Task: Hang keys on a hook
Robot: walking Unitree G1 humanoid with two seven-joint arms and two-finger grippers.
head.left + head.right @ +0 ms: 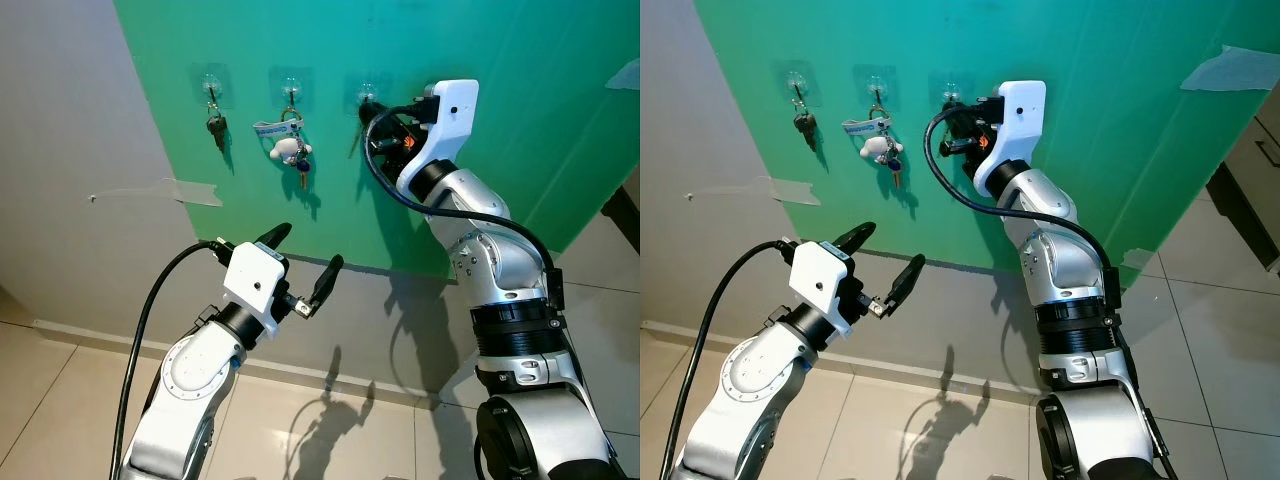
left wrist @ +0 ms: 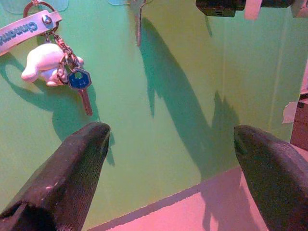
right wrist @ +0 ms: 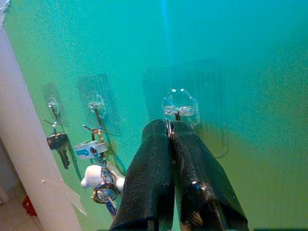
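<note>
Care now falls on the right pincer (image 3: 171,132), clenched on a key ring (image 3: 168,129) just under the clear hook (image 3: 177,111): ease the ring over the prong before releasing, while the left pincer (image 1: 305,262) waits spread, lower down.

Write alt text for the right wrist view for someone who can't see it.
The right gripper, fingers pinched shut on a key ring, holds it at a clear hook on a green wall. Beside it, two more hooks hold a dark key and a bunch with a white charm.
</note>
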